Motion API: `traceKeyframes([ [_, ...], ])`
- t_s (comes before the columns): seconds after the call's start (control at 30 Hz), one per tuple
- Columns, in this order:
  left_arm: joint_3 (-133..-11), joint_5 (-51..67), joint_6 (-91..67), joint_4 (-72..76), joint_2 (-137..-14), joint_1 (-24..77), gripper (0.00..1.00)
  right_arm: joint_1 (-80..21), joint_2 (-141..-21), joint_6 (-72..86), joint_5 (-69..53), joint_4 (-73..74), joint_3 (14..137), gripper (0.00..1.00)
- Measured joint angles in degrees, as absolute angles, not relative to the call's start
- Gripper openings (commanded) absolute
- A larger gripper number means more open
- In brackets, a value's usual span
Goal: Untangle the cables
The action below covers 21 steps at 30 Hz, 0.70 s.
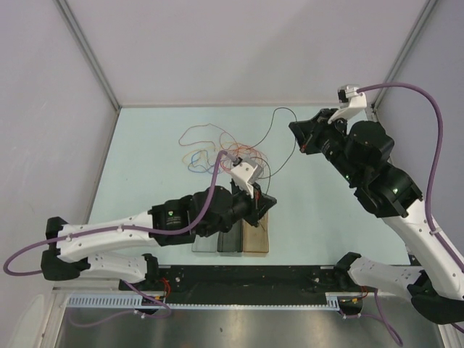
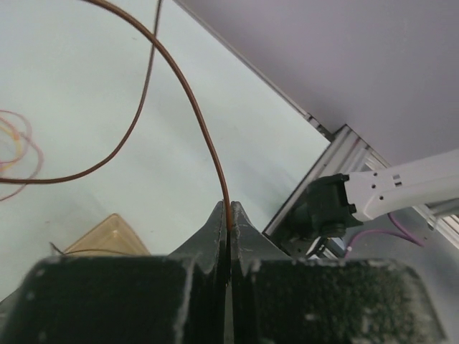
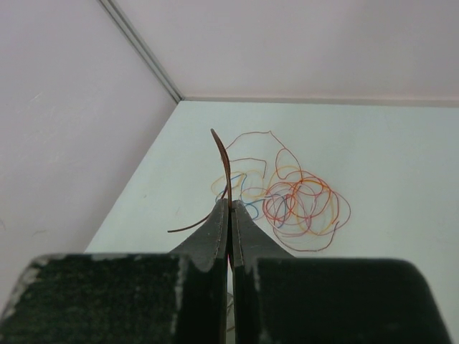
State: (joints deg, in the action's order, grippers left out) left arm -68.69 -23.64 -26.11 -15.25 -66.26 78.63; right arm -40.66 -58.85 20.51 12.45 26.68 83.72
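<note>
- Left hand (image 1: pixel 259 200): closed, pinching a brown wire (image 2: pixel 192 107) at the very tips. It sits high over the near middle of the worktop (image 1: pixel 145 145), well above a row of small trays (image 1: pixel 255 241).
- Cables (image 1: pixel 217 148): a loose heap of red, orange, blue and pale loops lying flat on the worktop beyond the left hand. The brown wire arcs out of the heap on its right side.
- Right hand (image 1: pixel 301 136): closed, also gripping a brown wire, apparently the same one, held to the right of the heap.
- Step in hand, as judged: drawing the brown wire clear.
- Recommended: part the hands slowly, away from the heap. Ease off if other loops lift or drag. The tip-only grip on so thin a wire may slip.
- Surface: pale green, smooth.
- Room: plain pale walls (image 1: pixel 254 43) on three sides, with metal corner posts.
</note>
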Motion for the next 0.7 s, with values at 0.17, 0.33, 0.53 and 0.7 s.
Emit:
traceKeyframes([
  [0.17, -59.8, -18.1, -27.9, -7.2, -66.1, 78.6, 0.00, -40.7, -58.4, 22.0, 11.9, 29.2, 82.1, 0.00],
  [0.33, -48.4, -14.3, -31.7, 1.5, -64.0, 78.6, 0.00, -40.9, -58.4, 23.5, 11.2, 33.0, 79.5, 0.00],
  [0.53, -36.2, -12.0, -36.0, 11.5, -60.9, 78.6, 0.00, -41.3, -57.6, 24.9, 11.0, 35.5, 75.8, 0.00],
  [0.7, -33.7, -12.9, -36.5, 17.4, -61.5, 78.6, 0.00, -42.2, -57.5, 25.9, 10.4, 35.7, 73.6, 0.00],
])
